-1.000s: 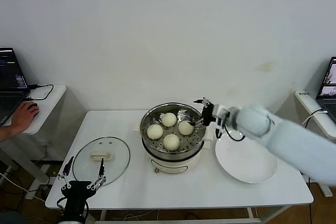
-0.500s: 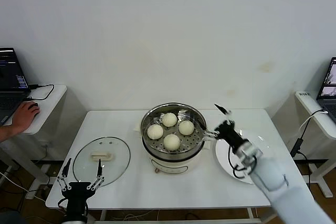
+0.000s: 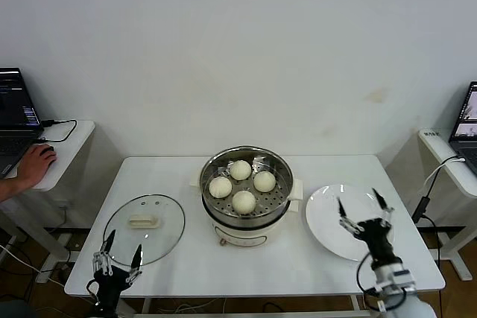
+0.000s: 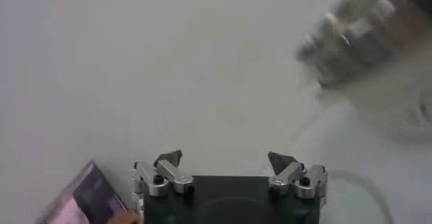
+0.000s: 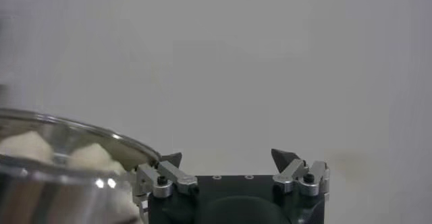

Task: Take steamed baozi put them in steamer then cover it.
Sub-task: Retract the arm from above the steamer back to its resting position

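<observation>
The steamer (image 3: 244, 214) stands at the table's centre with several cream-white baozi (image 3: 244, 201) on its perforated tray. Its rim (image 5: 67, 127) and a baozi (image 5: 91, 156) also show in the right wrist view. The cover (image 3: 144, 227), a clear glass lid with a cream handle, lies flat on the table to the steamer's left. My left gripper (image 3: 117, 252) (image 4: 226, 159) hangs open and empty at the table's front edge, just in front of the cover. My right gripper (image 3: 363, 212) (image 5: 229, 158) stands open and empty over the white plate (image 3: 328, 214).
The flat white plate lies right of the steamer with nothing on it. A side table at far left carries a laptop and a person's hand (image 3: 30, 165). Another laptop (image 3: 466, 121) and a cable sit at far right. A white wall closes the back.
My right arm pulled back from the steamer's right rim to above the plate near the table's front. My left gripper sank slightly toward the front edge. The baozi and cover stayed put.
</observation>
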{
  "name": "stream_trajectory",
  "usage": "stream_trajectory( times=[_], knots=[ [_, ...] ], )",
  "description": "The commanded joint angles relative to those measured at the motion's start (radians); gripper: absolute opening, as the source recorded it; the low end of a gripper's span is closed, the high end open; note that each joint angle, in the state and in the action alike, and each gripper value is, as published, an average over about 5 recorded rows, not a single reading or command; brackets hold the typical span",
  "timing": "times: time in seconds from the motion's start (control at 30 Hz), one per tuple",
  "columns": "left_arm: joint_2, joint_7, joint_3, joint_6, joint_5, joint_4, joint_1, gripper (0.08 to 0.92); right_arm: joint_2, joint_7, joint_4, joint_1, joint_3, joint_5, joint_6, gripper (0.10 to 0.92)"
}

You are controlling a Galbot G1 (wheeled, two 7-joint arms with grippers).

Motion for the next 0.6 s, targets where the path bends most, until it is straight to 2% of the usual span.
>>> stream_trajectory(
  times=[0.03,0.6],
  knots=[
    [0.085,-0.017,-0.040,-0.023,0.448,0.184,-0.052,0.823,0.132,0.071,0.018,-0.130,0.201,-0.035,0.062,0.823],
    [0.185,0.010,0.040,-0.044,0.391,0.445,-0.407,0.823,0.180,0.083,0.037,-0.224,0.252,-0.048,0.111,0.822]
  ],
)
